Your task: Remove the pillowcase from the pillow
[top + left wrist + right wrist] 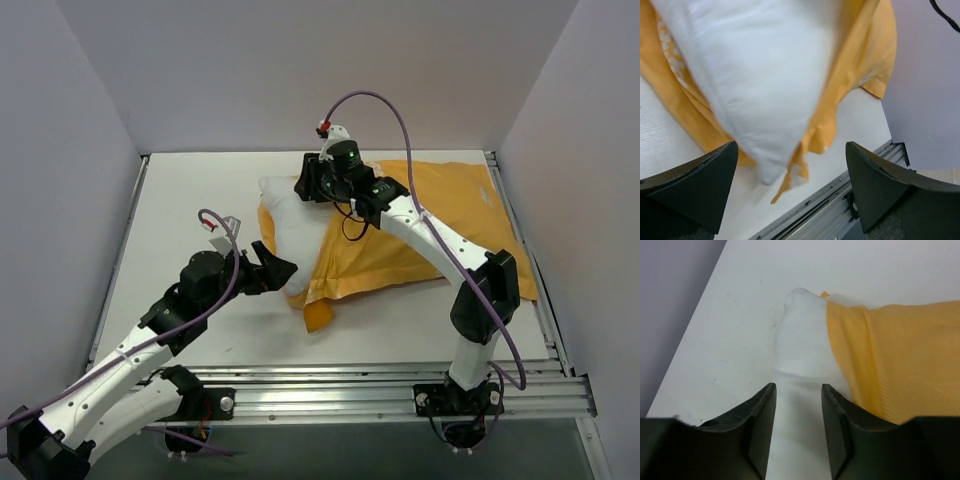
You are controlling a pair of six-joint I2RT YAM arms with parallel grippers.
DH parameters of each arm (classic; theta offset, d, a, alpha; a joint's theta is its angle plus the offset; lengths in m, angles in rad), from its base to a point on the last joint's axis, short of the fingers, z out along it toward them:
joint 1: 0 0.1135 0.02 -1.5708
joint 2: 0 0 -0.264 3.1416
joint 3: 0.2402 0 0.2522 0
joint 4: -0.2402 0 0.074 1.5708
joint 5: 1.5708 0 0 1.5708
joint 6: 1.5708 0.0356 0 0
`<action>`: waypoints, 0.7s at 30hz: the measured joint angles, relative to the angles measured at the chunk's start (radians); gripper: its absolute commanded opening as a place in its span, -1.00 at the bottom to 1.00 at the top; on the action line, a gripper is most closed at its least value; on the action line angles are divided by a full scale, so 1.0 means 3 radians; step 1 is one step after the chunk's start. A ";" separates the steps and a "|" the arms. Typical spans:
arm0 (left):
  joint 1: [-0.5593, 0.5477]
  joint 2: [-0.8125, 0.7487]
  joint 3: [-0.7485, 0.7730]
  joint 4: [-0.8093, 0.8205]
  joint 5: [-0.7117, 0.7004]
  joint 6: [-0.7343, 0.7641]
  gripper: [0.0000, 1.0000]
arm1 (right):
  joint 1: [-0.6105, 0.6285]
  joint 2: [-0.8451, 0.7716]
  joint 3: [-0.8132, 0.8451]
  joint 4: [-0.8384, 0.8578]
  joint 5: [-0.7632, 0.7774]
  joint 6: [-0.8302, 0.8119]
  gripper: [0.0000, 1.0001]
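Pillow (295,225) and pillowcase (440,215) lie on white table (190,200) between pale walls (300,70).

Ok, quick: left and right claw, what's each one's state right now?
Left claw: wide open, holding nothing.
Right claw: narrowly parted over the pillow's white end; whether it grips cannot be told.

Bright even overhead light, soft shadows, left wrist view blurred
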 measured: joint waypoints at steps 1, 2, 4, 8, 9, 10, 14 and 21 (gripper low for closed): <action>0.0000 -0.0047 0.0031 -0.0065 0.0046 0.0020 0.91 | 0.0004 0.0000 0.0036 -0.0018 -0.0014 -0.0015 -0.02; 0.0000 -0.0075 0.0062 -0.0134 0.0079 0.0042 0.89 | 0.0017 0.0000 0.0065 -0.0032 -0.0031 -0.0023 0.08; 0.0003 -0.0070 0.0113 -0.0239 0.0130 0.0095 0.88 | 0.0036 -0.0003 0.0107 -0.0052 -0.0042 -0.0071 0.28; 0.0066 0.0172 0.0200 -0.0327 0.0161 0.0158 0.88 | 0.0100 -0.0071 0.0109 -0.0186 0.0042 -0.0163 0.49; 0.0100 0.0276 0.0234 -0.0342 0.0165 0.0175 0.88 | 0.0126 -0.0117 0.0079 -0.0216 0.0126 -0.0187 0.55; 0.0140 0.0388 0.0267 -0.0342 0.0168 0.0186 0.88 | 0.0150 -0.0181 0.0025 -0.0248 0.0224 -0.0203 0.57; 0.0356 0.0774 0.0350 -0.0298 0.0223 0.0201 0.88 | 0.0229 -0.0529 -0.0284 -0.0348 0.0593 -0.0245 0.63; 0.0577 0.1419 0.0355 0.0111 0.0553 0.0104 0.89 | 0.0352 -0.0999 -0.1005 -0.0390 0.0987 -0.0200 0.64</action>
